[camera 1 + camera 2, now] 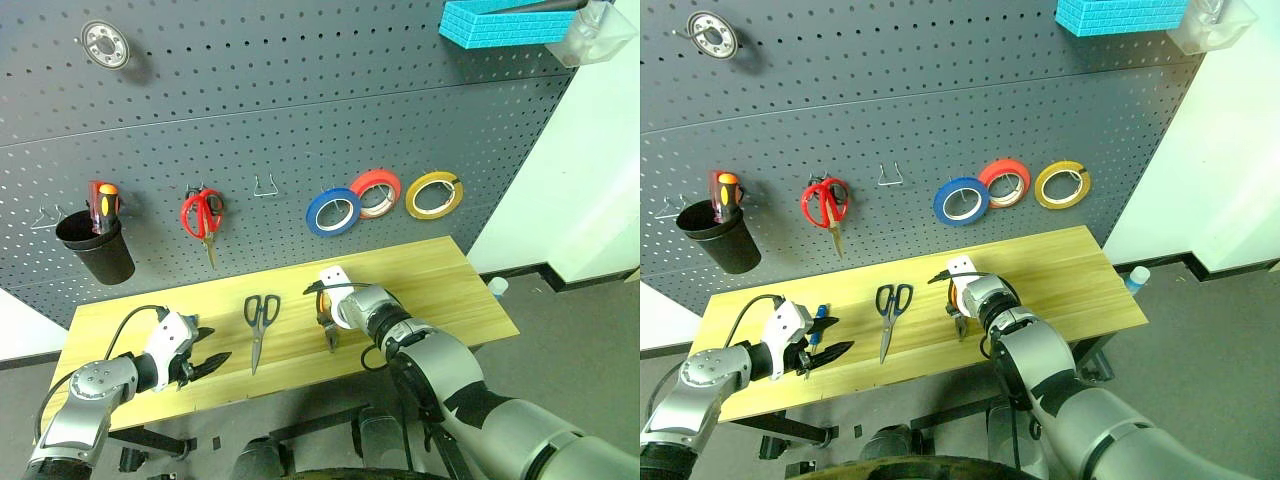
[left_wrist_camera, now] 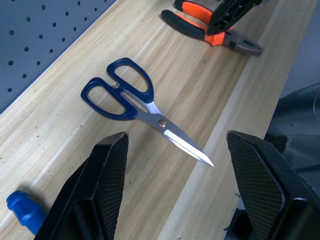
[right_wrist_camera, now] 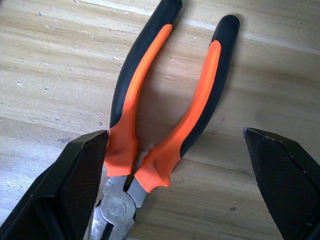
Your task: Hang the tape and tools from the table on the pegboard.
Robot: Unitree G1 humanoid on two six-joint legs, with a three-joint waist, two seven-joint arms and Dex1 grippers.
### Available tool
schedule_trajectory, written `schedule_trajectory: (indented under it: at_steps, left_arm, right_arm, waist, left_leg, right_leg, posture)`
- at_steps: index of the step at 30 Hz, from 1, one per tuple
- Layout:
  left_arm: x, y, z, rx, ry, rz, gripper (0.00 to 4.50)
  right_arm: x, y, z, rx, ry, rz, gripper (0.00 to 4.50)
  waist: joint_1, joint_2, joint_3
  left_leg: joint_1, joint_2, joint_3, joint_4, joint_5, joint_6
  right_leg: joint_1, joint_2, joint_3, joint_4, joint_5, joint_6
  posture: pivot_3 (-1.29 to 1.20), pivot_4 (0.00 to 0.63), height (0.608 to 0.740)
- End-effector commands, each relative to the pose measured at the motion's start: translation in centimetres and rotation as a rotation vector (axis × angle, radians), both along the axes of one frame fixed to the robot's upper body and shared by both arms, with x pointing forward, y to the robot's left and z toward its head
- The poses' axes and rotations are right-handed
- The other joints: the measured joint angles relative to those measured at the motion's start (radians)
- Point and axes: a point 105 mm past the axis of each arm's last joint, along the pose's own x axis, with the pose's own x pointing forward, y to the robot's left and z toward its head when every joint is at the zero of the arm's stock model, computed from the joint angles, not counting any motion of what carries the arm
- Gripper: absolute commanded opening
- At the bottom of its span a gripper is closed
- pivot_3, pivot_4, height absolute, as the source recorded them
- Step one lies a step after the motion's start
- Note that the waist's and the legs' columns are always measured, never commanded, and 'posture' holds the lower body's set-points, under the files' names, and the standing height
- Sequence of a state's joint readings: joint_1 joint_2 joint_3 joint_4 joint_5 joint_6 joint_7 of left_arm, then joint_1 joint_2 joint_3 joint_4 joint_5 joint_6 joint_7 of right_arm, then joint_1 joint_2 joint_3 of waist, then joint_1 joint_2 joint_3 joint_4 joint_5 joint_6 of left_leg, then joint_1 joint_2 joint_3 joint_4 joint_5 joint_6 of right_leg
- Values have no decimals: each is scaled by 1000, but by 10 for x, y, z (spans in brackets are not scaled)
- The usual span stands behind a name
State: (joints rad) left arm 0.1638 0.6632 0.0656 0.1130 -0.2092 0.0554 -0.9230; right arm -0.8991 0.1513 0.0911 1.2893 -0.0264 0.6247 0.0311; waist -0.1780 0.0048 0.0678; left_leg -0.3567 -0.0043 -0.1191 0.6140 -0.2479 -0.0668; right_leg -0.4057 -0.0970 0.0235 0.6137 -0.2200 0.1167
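Left eye view: on the far left of the pegboard [image 1: 300, 110] a black cup [image 1: 97, 247] holds a red screwdriver, so it stays out of the way. Next to it red scissors [image 1: 203, 217] hang from a hook. An empty hook [image 1: 265, 186] waits beside them, maybe for a tool. Further right hang a blue roll [image 1: 333, 211], a red roll [image 1: 376, 192] and the yellow tape [image 1: 434, 194], so the tape looks done.

Down on the table [image 1: 440, 275], the left gripper [image 1: 206, 366] hovers at the near edge with its fingers apart, holding nothing. The blue screwdriver [image 1: 821, 316] lies just beside it. The dark scissors [image 1: 259, 322] lie flat in the middle, blades pointing to the near edge. The right gripper [image 1: 328, 325] points down over the pliers [image 3: 165, 110], fingers wide on both sides of the handles, so it seems ready to close on them.
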Motion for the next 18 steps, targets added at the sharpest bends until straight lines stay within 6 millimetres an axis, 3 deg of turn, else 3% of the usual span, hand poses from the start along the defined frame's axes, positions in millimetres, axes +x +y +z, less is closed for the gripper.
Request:
schedule_trajectory:
  at_steps: [1,8,18]
  left_arm:
    - [8,3,14,0,-56,6,3279]
    - [12,1,14,-3,-62,3,3279]
    - [15,-1,14,-4,-72,-1,3279]
  right_arm:
    - [-30,42,-13,54,55,77,4493]
    - [-26,33,-15,30,47,78,4493]
    - [-27,38,-13,37,40,125,4493]
  waist:
    - [0,0,0]
    - [-1,0,0]
    - [-2,0,0]
  left_leg:
    - [0,0,0,0,0,0]
    - [0,0,0,0,0,0]
    - [0,0,0,0,0,0]
  right_leg:
    - [0,0,0,0,0,0]
    - [0,0,0,0,0,0]
    - [0,0,0,0,0,0]
  posture:
    - [-77,0,738]
    - [-89,0,738]
    - [-87,0,738]
